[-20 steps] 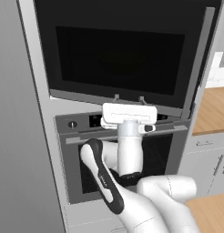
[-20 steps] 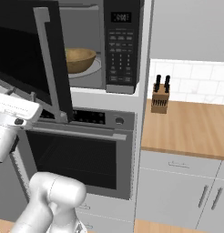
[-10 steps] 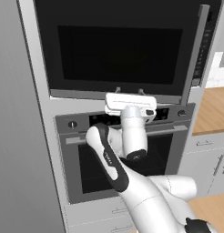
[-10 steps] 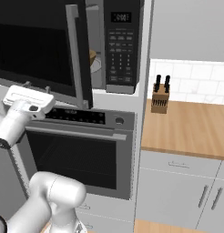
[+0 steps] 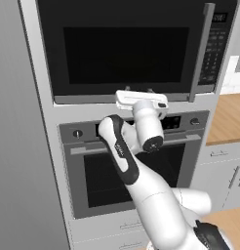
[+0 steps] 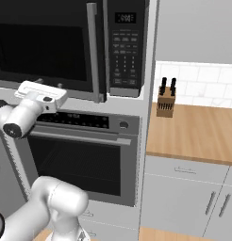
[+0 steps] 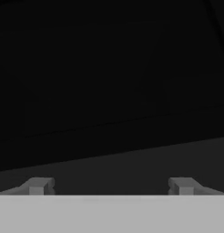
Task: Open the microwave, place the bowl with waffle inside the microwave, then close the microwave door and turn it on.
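- Hovering just in front of the lower edge of the wide black microwave door with dark glass window (image 5: 123, 51), the white two-finger claw (image 5: 141, 91) is standing fully spread and is grasping nothing; in the hand view its two light grey fingertips (image 7: 37, 185) are showing well apart against dark glass.
- The large black built-in microwave (image 6: 70, 44) is sitting above the stainless oven with a horizontal handle (image 6: 80, 155); its door is nearly but not fully shut, and the bowl is inside the microwave.
- Remaining steps, as judged: pushing the door fully shut, then turning the microwave on at the black keypad panel with a small display (image 6: 124, 49), to the right of the long vertical silver bar handle (image 6: 94, 51).
- Handling, as judged: the door is rigid and hinged, best taken at the bar handle; the keypad is stiff and flat, needing only a light press from one fingertip, and the spread claw may strike two keys unless it is clenched first.
- Count: one microwave, one door, one bar handle, one keypad, one oven, one wooden knife block with dark handles (image 6: 166, 100) standing on the wooden counter (image 6: 198, 134).
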You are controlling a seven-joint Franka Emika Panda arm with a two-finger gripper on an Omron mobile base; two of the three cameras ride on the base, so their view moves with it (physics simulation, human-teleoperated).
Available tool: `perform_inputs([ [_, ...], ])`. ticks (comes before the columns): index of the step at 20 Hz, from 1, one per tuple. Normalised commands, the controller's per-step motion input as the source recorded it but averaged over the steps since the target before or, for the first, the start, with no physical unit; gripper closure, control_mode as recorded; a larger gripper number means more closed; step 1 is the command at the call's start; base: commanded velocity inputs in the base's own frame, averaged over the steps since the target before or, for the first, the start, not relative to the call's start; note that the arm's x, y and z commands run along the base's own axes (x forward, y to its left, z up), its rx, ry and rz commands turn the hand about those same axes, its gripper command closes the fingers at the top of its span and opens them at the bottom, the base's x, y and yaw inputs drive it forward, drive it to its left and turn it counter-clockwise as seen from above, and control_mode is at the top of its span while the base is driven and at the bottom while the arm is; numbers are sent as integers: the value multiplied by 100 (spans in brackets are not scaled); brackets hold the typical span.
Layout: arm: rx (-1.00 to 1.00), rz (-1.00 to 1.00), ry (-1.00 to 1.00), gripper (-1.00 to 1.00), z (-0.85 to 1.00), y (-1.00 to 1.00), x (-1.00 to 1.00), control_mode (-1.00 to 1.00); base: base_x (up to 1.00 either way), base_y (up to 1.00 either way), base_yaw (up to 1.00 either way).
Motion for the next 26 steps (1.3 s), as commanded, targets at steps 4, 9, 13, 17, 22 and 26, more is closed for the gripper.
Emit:
perform_inputs([
  [4,0,1,14,-100,0,0,39,-100,0,0,0],
  [9,0,1,10,-100,0,-2,26,-100,0,0,0],
  [13,0,0,6,-100,2,0,25,-100,0,0,0],
  [17,0,0,6,-100,0,0,10,-100,0,0,0],
  [22,0,0,-2,-100,1,-2,-27,-100,0,0,0],
  [26,-1,0,0,-100,28,-40,-70,-100,0,0,0],
])
